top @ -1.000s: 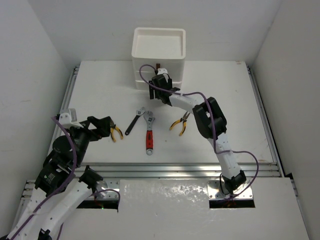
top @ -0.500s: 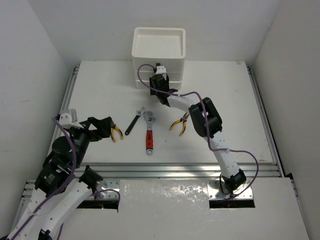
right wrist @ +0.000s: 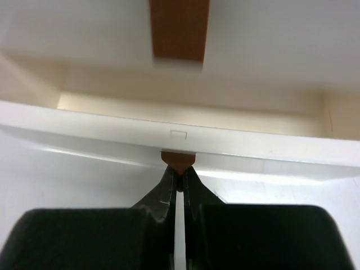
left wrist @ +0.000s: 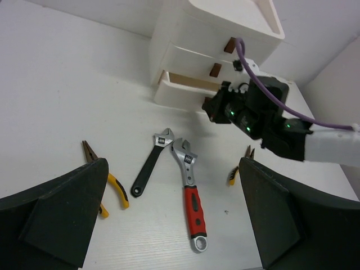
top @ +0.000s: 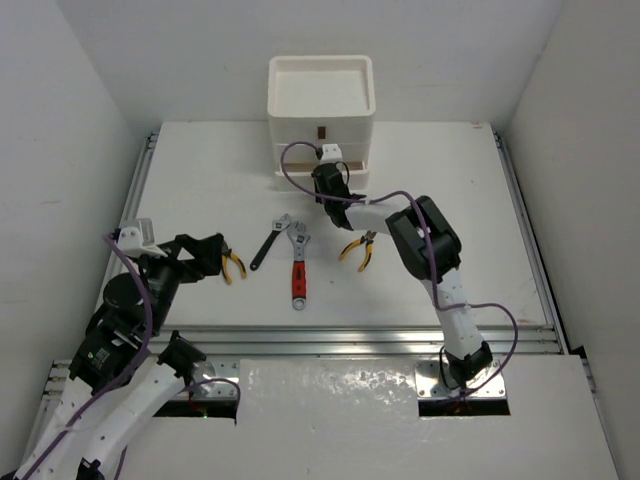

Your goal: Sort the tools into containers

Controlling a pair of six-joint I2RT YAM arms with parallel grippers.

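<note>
White flat surface (top: 440, 170), enclosed by plain white panel walls (top: 160, 50) at 9, 12 and 3 o'clock. Grooved aluminium rail (top: 350, 340) at 6 o'clock. Lighting even.

Right gripper (right wrist: 179, 175): jaws were apart a second ago, now clamped on handle (right wrist: 178, 159) of bottom drawer (top: 290, 178). It went in toward the stack front, then came back toward the robot. Bottom drawer was flush, now pulled partway out, with a gap showing its inside under the middle drawer. Right arm (top: 430, 240) elbow swung slightly outward to the right.
</note>
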